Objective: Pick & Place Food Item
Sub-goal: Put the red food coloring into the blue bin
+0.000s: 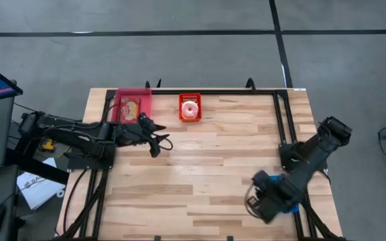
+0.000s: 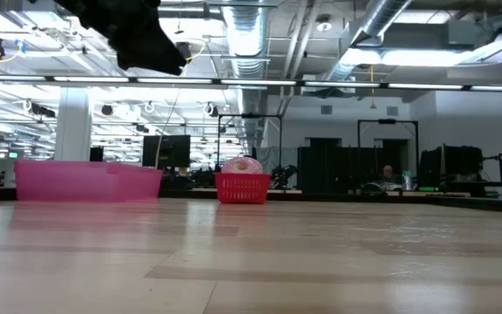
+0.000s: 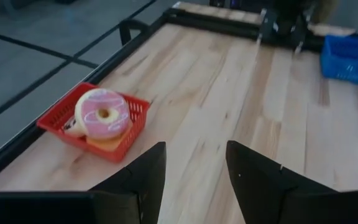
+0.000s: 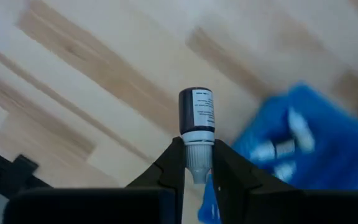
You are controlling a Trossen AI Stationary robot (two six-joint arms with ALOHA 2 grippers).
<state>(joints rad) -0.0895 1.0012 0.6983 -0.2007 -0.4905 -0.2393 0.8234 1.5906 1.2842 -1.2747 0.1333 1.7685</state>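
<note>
Tabletop: donut (image 1: 190,109) apparently just beyond left end effector (image 1: 158,142).

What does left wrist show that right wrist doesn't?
Left wrist only: the pink-frosted donut in its red basket, with the left claw open and empty above the table.
Right wrist only: a small dark bottle pinched by its white neck in the right claw.
Both: the wooden tabletop and the blue basket, which the left wrist view sees at the far side.
</note>
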